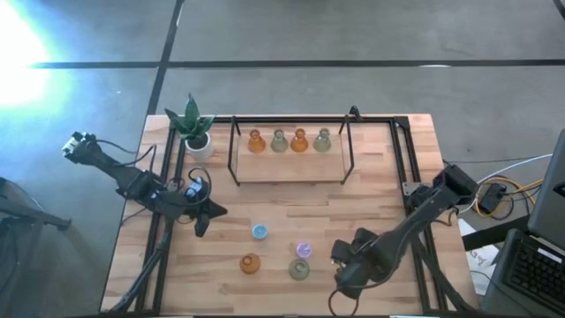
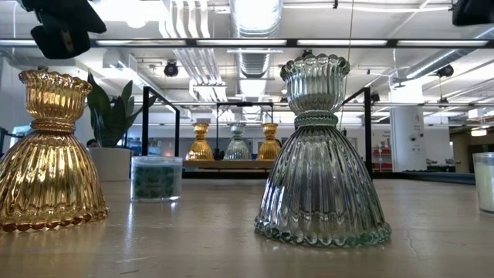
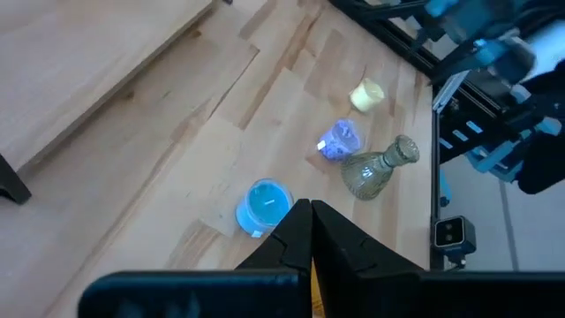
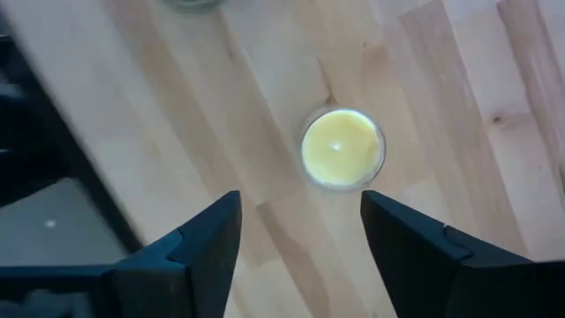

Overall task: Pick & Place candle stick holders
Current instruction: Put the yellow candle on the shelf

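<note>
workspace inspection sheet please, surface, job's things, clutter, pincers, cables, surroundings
surface: pale wooden butcher-block table with a black metal frame.
job's things: four ribbed glass candle stick holders, amber and green alternating, in a row on the raised wooden shelf; on the table an amber ribbed holder, a green ribbed holder, a small round blue holder, a small purple holder and a small round yellow holder.
clutter: green plant in a white pot.
pincers: left pincer shut, empty, near the blue holder; right pincer open, the yellow holder just beyond its fingers.
cables: orange and yellow cables off the right edge.
surroundings: grey concrete floor; ceiling ducts in the low view.
</note>
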`<state>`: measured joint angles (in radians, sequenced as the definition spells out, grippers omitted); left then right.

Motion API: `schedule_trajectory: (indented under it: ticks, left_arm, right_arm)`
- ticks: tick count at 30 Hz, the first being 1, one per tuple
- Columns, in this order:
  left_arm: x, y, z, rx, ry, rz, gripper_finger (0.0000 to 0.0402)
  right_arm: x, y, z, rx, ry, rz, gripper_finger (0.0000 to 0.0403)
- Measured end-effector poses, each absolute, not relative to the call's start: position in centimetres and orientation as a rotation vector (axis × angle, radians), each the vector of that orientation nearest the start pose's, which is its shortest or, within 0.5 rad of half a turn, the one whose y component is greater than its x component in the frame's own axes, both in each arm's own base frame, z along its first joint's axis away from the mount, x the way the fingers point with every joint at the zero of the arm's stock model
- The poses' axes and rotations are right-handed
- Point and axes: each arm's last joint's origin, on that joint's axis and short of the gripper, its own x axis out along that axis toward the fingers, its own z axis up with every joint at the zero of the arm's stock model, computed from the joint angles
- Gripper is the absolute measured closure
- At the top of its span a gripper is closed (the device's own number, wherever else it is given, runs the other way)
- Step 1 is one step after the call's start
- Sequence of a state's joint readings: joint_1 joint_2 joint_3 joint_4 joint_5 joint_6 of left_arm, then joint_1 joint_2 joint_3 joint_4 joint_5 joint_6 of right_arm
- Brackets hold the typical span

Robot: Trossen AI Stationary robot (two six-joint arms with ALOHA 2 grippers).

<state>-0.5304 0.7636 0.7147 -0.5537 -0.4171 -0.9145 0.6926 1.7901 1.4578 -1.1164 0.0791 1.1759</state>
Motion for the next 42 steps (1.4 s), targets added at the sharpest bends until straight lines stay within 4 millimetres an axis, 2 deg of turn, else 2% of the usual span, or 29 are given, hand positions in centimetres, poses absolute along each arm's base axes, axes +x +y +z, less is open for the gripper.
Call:
schedule_trajectory:
  ticks: [5,10,16,28,35,42]
  left_arm:
    - [13.6,-6.6,28.2,-0.587,0.537,0.118,0.0394]
    - [12.9,-6.3,28.5,-0.496,0.541,0.063,0.0391]
    - [12.1,-5.9,28.9,-0.488,0.517,0.046,0.0391]
    - [10.8,-5.0,29.2,-0.428,0.486,0.059,0.039]
    - [10.4,-4.6,29.4,-0.426,0.457,0.094,0.039]
    - [10.4,-4.5,29.4,-0.421,0.44,0.122,0.039]
  right_arm:
    - [27.5,21.5,22.6,0.449,1.41,-0.404,0.0153]
    - [28.5,21.2,22.1,0.523,1.371,-0.431,0.0154]
    - [29.2,20.7,21.5,0.568,1.384,-0.446,0.0161]
    - [29.7,18.6,20.1,0.757,1.445,-0.611,0.0149]
    - [29.5,18.5,20.0,0.777,1.435,-0.663,0.015]
    - [29.2,18.2,20.0,0.716,1.468,-0.662,0.0131]
